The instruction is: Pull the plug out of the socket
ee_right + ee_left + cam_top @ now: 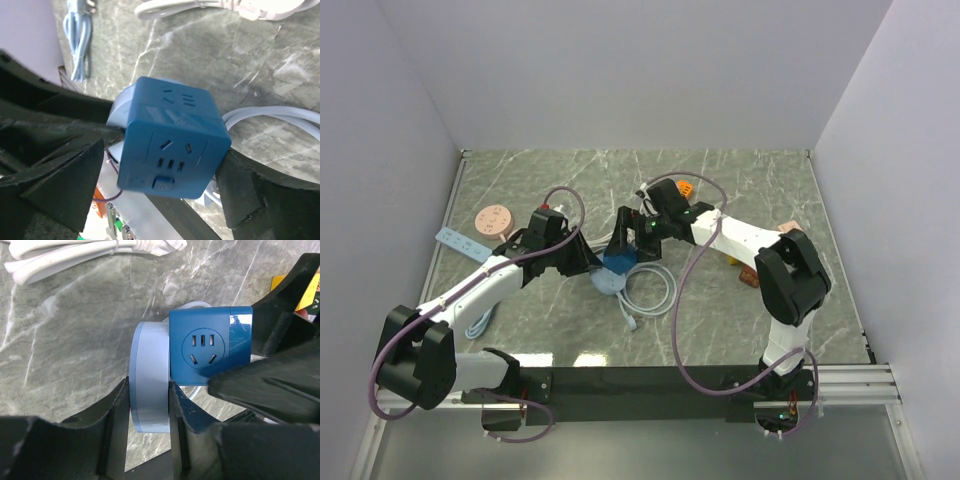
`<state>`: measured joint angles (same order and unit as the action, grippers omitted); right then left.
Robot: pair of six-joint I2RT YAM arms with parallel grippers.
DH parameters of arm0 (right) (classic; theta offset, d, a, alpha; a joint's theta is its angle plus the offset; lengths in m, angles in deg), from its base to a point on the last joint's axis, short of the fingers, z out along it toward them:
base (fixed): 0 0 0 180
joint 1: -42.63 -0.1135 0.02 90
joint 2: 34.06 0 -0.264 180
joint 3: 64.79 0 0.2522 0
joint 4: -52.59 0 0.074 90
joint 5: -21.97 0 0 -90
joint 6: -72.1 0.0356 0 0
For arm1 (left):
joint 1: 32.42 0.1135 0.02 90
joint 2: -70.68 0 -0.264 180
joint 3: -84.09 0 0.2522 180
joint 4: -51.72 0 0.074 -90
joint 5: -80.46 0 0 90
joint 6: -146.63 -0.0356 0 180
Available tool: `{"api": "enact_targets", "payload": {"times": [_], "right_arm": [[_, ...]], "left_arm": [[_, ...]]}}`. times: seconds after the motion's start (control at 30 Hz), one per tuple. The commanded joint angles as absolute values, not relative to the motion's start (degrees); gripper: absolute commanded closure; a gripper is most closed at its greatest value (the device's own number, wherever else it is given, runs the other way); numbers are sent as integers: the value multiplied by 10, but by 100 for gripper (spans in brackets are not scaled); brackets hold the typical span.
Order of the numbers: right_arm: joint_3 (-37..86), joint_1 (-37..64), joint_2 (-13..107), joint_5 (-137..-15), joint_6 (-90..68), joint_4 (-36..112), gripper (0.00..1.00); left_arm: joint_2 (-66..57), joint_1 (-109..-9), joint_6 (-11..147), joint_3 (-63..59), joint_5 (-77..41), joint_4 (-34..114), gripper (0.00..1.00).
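A dark blue cube socket (617, 262) sits at the table's middle with a pale blue round plug (604, 282) joined to its left face. My left gripper (588, 265) is shut on the plug; in the left wrist view its fingers (117, 415) clamp the plug's disc (150, 385) beside the cube (205, 347). My right gripper (623, 250) is closing on the cube from the other side; in the right wrist view the cube (172, 140) fills the space between its fingers (240, 190), with the plug (120, 107) behind it.
A coiled white cable (650, 295) lies just right of the cube. A pale blue cable (480, 320) lies at the left front. A pink disc (495, 218) and a pale blue strip (460, 243) are at the left. Orange (686, 187) and brown (748, 275) items are at the right.
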<state>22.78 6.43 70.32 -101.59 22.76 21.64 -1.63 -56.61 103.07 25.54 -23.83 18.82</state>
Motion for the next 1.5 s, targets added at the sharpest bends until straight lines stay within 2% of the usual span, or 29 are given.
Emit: {"api": "enact_targets", "payload": {"times": [0.0,0.03,0.07,0.17,0.33,0.43,0.77,0.93,1.1,1.27,1.33,1.47], "right_arm": [[266,49,718,-1008,235,198,7],[268,49,719,-1010,238,199,11],[271,48,723,-1012,241,198,20],[278,42,733,-1014,242,186,37],[274,39,748,-1028,247,190,56],[278,42,754,-1045,232,179,100],[368,149,762,-1100,127,54,100],[370,166,761,-1124,107,37,100],[304,144,712,-1065,173,102,100],[197,34,637,-925,311,228,100],[185,-3,636,-905,336,251,100],[221,-4,662,-916,305,209,100]], "left_arm": [[-2,-576,1048,230,-269,243,99],[0,-579,1049,231,-264,243,99],[2,-580,1050,232,-263,243,99],[7,-582,1053,237,-259,244,99],[14,-583,1058,243,-260,251,99],[18,-584,1056,246,-256,245,99],[41,-584,1044,283,-233,221,99],[48,-584,1049,297,-232,225,99],[40,-584,1047,286,-232,224,99],[19,-584,1051,265,-235,235,99],[9,-584,1052,254,-240,239,99],[4,-584,1044,242,-235,226,99]]}}
